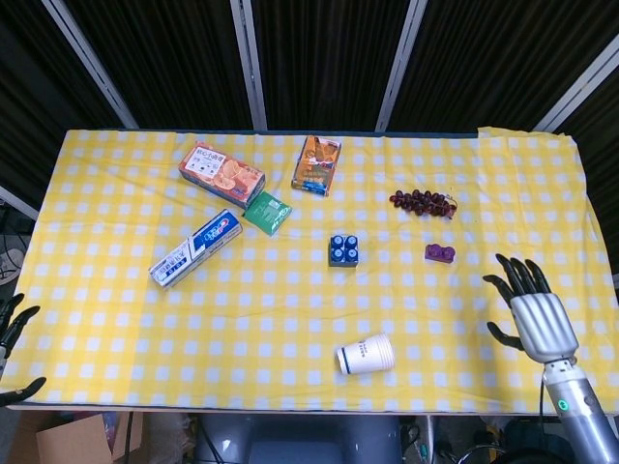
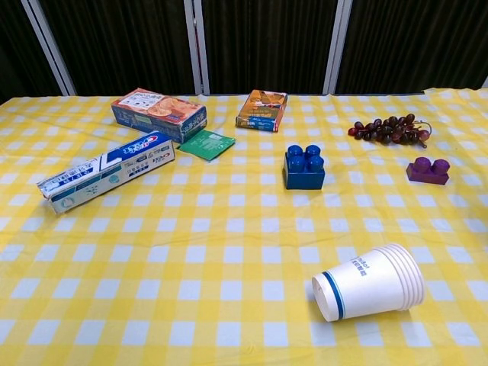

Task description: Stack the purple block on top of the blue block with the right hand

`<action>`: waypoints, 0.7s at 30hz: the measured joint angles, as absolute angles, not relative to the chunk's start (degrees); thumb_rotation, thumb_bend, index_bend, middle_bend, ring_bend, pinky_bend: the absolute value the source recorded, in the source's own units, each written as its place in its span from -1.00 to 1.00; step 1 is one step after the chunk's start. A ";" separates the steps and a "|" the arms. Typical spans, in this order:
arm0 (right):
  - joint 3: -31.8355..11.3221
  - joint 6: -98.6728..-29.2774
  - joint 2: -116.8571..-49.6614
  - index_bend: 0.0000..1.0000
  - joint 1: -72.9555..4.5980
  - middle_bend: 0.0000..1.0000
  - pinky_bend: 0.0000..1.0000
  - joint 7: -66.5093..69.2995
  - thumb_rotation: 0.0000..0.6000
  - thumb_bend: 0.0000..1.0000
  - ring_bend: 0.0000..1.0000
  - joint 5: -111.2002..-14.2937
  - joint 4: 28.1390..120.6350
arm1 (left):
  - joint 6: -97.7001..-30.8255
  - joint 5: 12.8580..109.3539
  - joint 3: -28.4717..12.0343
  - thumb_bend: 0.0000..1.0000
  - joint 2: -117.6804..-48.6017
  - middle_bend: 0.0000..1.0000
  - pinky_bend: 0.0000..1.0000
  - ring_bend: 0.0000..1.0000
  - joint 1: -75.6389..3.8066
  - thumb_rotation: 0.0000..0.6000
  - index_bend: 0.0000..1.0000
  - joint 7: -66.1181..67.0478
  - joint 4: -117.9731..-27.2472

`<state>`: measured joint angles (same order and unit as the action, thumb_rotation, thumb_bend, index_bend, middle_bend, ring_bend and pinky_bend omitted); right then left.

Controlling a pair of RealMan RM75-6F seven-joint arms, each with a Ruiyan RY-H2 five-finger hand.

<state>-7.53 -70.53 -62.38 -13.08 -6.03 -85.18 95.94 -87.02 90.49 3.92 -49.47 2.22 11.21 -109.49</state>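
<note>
The small purple block [image 1: 440, 253] [image 2: 428, 170] lies on the yellow checked cloth, right of centre. The blue block [image 1: 343, 249] [image 2: 304, 168] stands studs-up near the middle, to the left of the purple one. My right hand [image 1: 527, 306] hovers over the cloth's front right part, fingers spread and holding nothing, in front of and to the right of the purple block. Only the fingertips of my left hand [image 1: 12, 327] show at the lower left edge of the head view, apart and with nothing in them. The chest view shows neither hand.
A stack of paper cups [image 1: 367, 355] [image 2: 370, 282] lies on its side in front of the blue block. Dark grapes [image 1: 422, 202] lie behind the purple block. A toothpaste box [image 1: 194, 248], two snack boxes [image 1: 221, 174] [image 1: 317, 164] and a green packet [image 1: 267, 213] occupy the left and back.
</note>
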 measured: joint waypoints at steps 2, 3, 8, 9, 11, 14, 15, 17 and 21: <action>-8.81 -66.20 -62.29 -0.47 -15.86 -1.00 -1.00 -6.46 1.00 -0.38 -0.94 -82.57 96.08 | -86.99 89.89 3.74 -1.00 -49.57 -1.00 -0.92 -1.00 2.23 1.00 -0.76 11.52 -109.49; -9.34 -64.33 -62.32 -0.47 -17.06 -1.00 -1.00 -6.59 1.00 -0.38 -0.94 -81.32 95.97 | -87.01 89.63 3.66 -1.00 -49.60 -1.00 -0.92 -1.00 2.25 1.00 -0.76 11.58 -109.45; -11.88 -54.30 -63.71 -0.44 -23.90 -1.00 -1.00 -7.36 1.00 -0.38 -0.95 -73.43 92.38 | -86.98 88.41 3.26 -1.00 -49.82 -1.00 -0.92 -1.00 2.26 1.00 -0.76 12.34 -109.30; -12.20 -52.95 -64.17 -0.42 -25.09 -1.00 -1.00 -7.51 1.00 -0.38 -0.95 -72.15 91.23 | -86.97 88.17 3.19 -1.00 -49.88 -1.00 -0.92 -1.00 2.26 1.00 -0.76 12.55 -109.27; -12.76 -50.27 -65.52 -0.40 -27.49 -1.00 -1.00 -7.76 1.00 -0.38 -0.94 -69.73 88.30 | -86.92 87.66 3.05 -1.00 -50.01 -1.00 -0.92 -1.00 2.27 1.00 -0.76 13.02 -109.27; -13.31 -46.83 -67.68 -0.38 -30.05 -1.00 -1.00 -7.54 1.00 -0.38 -0.94 -67.47 84.14 | -86.85 87.01 2.91 -1.00 -50.48 -1.00 -0.92 -1.00 2.29 1.00 -0.76 13.84 -109.26; -13.44 -46.01 -68.30 -0.38 -30.57 -1.00 -1.00 -7.35 1.00 -0.38 -0.94 -67.08 82.97 | -86.83 86.72 2.83 -1.00 -50.62 -1.00 -0.92 -1.00 2.30 1.00 -0.76 14.19 -109.25; -13.67 -44.52 -69.67 -0.38 -31.82 -1.00 -1.00 -6.72 1.00 -0.38 -0.94 -66.45 80.31 | -86.75 86.16 2.67 -1.00 -50.95 -1.00 -0.92 -1.00 2.26 1.00 -0.76 15.09 -109.26; -13.80 -42.34 -72.13 -0.33 -33.75 -1.00 -1.00 -4.52 1.00 -0.38 -0.94 -66.14 75.75 | -86.38 85.11 2.41 -1.00 -51.57 -1.00 -0.92 -1.00 2.08 1.00 -0.76 17.06 -109.43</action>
